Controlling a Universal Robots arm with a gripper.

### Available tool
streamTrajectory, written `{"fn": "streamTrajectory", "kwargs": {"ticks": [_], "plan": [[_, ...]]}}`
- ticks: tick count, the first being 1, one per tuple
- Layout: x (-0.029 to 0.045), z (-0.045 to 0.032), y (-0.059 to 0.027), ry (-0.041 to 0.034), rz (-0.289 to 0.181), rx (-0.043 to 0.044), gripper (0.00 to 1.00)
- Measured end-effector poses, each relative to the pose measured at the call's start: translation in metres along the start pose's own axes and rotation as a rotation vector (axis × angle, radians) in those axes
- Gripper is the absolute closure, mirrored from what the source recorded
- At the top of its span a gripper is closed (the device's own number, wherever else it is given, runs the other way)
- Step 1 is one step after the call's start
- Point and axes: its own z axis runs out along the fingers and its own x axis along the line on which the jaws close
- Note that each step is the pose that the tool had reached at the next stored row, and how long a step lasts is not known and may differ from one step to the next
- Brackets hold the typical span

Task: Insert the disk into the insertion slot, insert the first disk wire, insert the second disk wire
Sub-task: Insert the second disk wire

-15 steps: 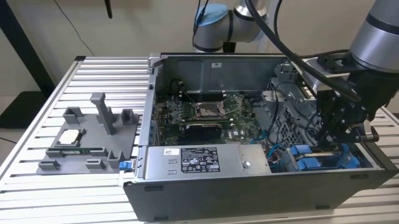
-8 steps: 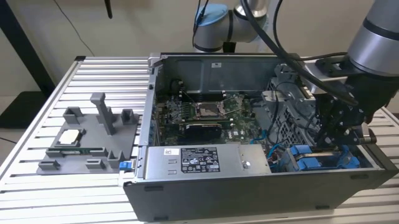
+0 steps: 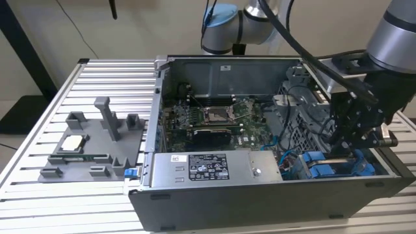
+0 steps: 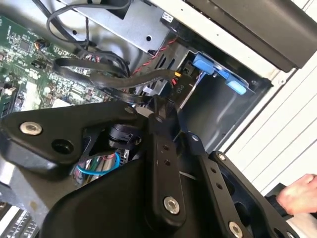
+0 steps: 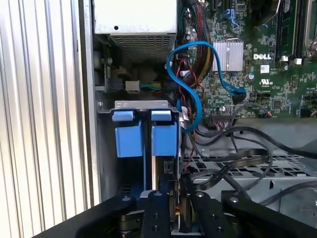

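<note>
Two bright blue carriers stand side by side in the grey-walled insertion slot (image 5: 105, 148) at the case's front corner (image 3: 338, 168). The disk (image 5: 164, 139) is the one nearer the cables, seated in the bay, and its blue tab (image 4: 214, 69) also shows in the second wrist view. My gripper (image 5: 176, 218) hangs right over this carrier (image 3: 354, 146). Its fingers (image 4: 163, 144) are closed around a black wire connector (image 4: 177, 85) with red, black and orange leads, held at the disk's edge. A blue wire (image 5: 190, 91) loops beside the bay.
The grey power-supply box (image 3: 208, 168) with its sticker lies along the case's front. The motherboard (image 3: 215, 117) fills the case floor, and black cables (image 5: 233, 148) cross near the bay. A grey fixture tray (image 3: 91, 146) sits outside the case. A person's hand (image 4: 297, 194) is by the case edge.
</note>
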Motion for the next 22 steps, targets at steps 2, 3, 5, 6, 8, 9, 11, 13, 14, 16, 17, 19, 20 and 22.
{"fn": "streamTrajectory", "kwargs": {"ticks": [2, 3, 5, 6, 8, 9, 11, 13, 14, 16, 17, 19, 20, 22], "plan": [[0.0, -0.0044, -0.0003, 0.0001, 0.0, -0.0013, 0.76], [-0.0001, -0.0068, -0.0004, 0.0002, 0.0, -0.0023, 0.76], [-0.0002, -0.011, -0.0007, 0.0003, 0.0, -0.0055, 0.76], [-0.0002, -0.0117, -0.001, 0.0003, 0.0, -0.008, 0.76], [-0.0002, -0.0124, -0.0023, 0.0004, 0.0, -0.0143, 0.76], [-0.0003, -0.0131, -0.0034, 0.0006, 0.0, -0.0198, 0.76], [-0.0003, -0.0149, -0.0059, 0.0009, 0.0, -0.033, 0.76], [-0.0004, -0.0176, -0.0084, 0.0014, 0.001, -0.0479, 0.76], [-0.0005, -0.0194, -0.0093, 0.0016, 0.001, -0.0535, 0.76], [-0.0006, -0.0252, -0.0104, 0.0016, 0.001, -0.0601, 0.76], [-0.0006, -0.0289, -0.0108, 0.0017, 0.001, -0.0621, 0.76], [-0.0008, -0.0368, -0.0113, 0.0018, 0.001, -0.0654, 0.76], [-0.0008, -0.041, -0.0115, 0.0018, 0.001, -0.0666, 0.76], [-0.001, -0.0495, -0.0121, 0.0018, 0.001, -0.0689, 0.76]]}}
